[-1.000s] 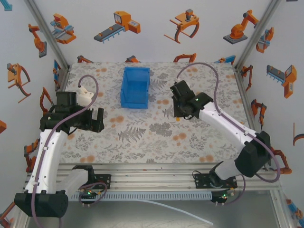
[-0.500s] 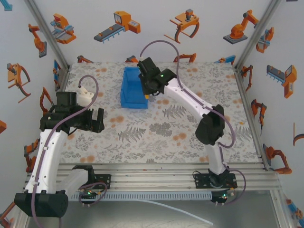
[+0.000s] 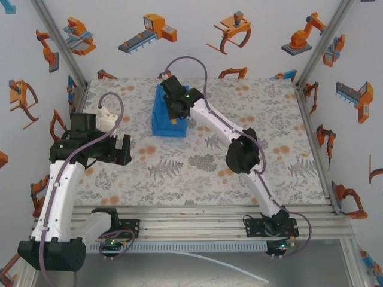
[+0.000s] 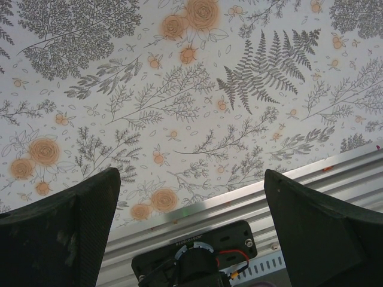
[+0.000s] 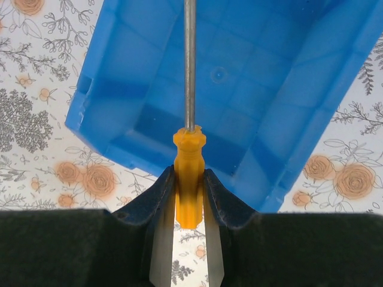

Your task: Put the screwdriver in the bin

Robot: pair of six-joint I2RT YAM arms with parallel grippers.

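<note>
The screwdriver (image 5: 190, 170) is pinched by its orange handle in the right arm's jaws, above the blue bin (image 5: 281, 89) at the far middle of the bench (image 3: 197, 161). Its shaft is pointed across the bin's open interior. The handle, however, appears to be held over one wall's rim rather than well inside. If released here, the handle could catch that wall and the tool be tipped out onto the bench. The left arm's jaws are spread wide, nothing held, over the bench's left side.
</note>
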